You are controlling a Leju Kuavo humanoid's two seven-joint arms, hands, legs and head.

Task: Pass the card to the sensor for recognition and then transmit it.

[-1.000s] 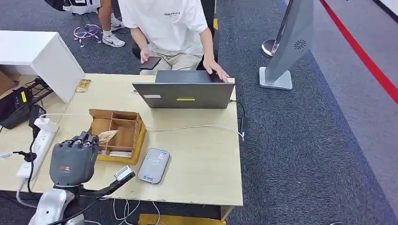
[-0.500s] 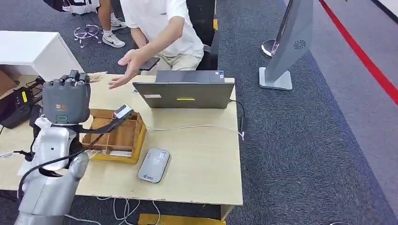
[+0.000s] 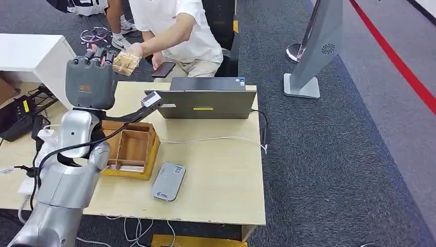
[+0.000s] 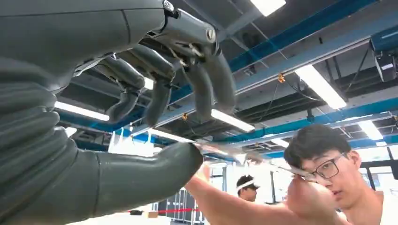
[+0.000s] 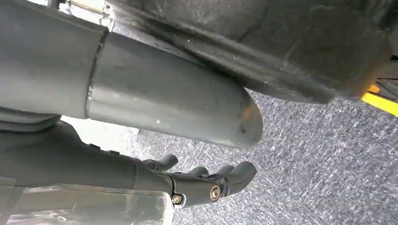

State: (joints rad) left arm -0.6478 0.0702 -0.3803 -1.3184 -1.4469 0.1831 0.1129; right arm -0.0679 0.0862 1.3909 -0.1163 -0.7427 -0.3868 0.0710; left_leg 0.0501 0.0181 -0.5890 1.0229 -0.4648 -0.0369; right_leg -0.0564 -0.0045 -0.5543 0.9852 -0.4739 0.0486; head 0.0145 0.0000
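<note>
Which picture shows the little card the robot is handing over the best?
The head view: the card shows its flat face between the left hand and the person's hand. The left wrist view shows it edge-on, a thin strip.

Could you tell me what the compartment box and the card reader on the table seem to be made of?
The box looks like unfinished wood or thick cardboard: matte brown walls with thin dividers, on a yellowish base; the pictures leave it open. The card reader looks like smooth grey plastic, with rounded corners and a slight sheen. The table looks like pale wood-grain laminate.
</note>
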